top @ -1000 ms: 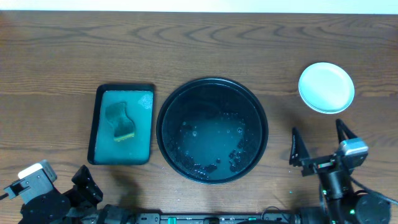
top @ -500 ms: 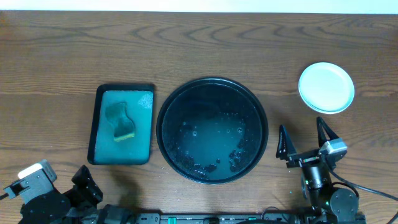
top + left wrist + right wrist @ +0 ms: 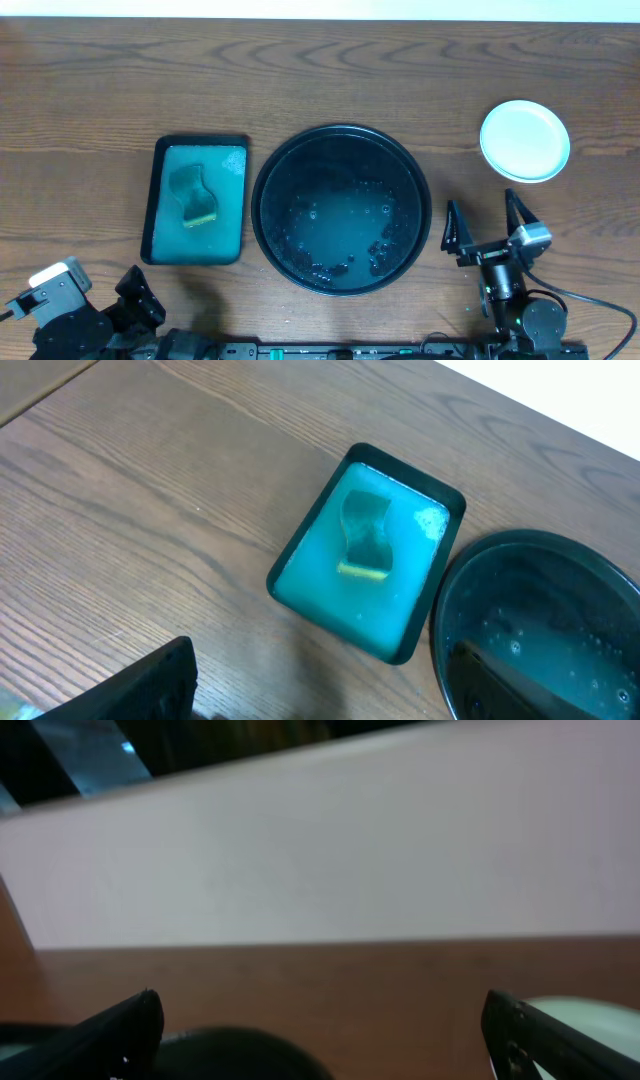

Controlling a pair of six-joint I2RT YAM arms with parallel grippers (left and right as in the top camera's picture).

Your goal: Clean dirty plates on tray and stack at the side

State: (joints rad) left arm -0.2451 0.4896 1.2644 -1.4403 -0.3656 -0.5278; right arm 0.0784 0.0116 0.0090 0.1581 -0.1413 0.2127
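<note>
Both hands stand spread and hold nothing: I see the right hand [image 3: 482,208] just right of the tray [image 3: 340,150], the left hand [image 3: 138,300] at the front left corner of the surface [image 3: 100,100]. The plates [image 3: 525,141] sit stacked on the surface at the right, a white one on top, apart from the wet, glossy tray.

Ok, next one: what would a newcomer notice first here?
A large round glossy black tray sits in the middle, wet and without plates. Left of it, a rectangular black tray of teal water holds a green sponge; far right, a white round plate tops what looks like a stack.
</note>
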